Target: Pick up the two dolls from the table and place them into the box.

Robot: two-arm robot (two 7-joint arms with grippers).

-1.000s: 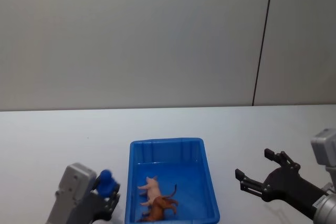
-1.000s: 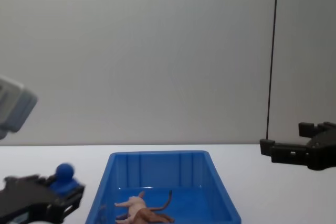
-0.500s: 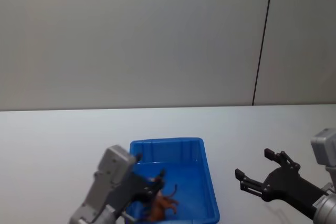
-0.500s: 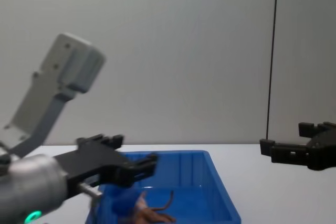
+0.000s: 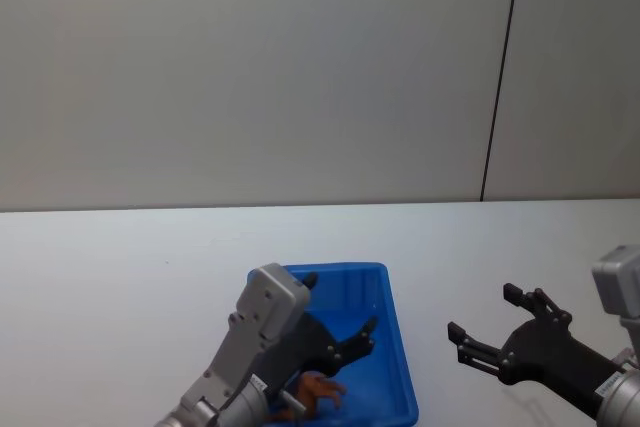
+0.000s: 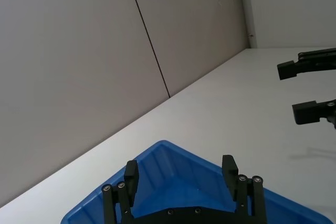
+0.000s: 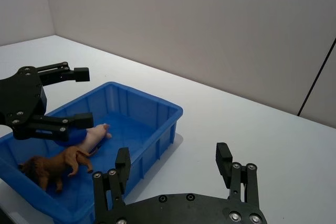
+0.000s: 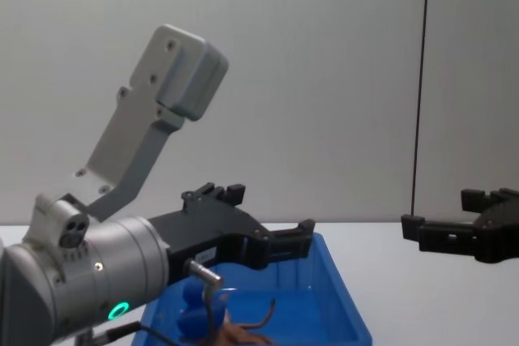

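— Swinging in from the near-left corner of the table [image 5: 120, 267], the left gripper [image 5: 340, 322] is now hanging over the box [image 7: 163, 111], where a second ago it was sitting beside it holding a small blue figure.

— Is it gripping anything?

— No, its fingers are standing spread and empty. The blue figure [image 8: 190, 322] is lying in the box beneath it.

— And the dolls?

— Both are lying in the box under the left gripper: the lion [image 7: 55, 165] nearer the robot, the pig [image 7: 93, 136] just beyond it.

— The right gripper [image 5: 493, 332]?

— Staying parked to the right of the box, open and empty.
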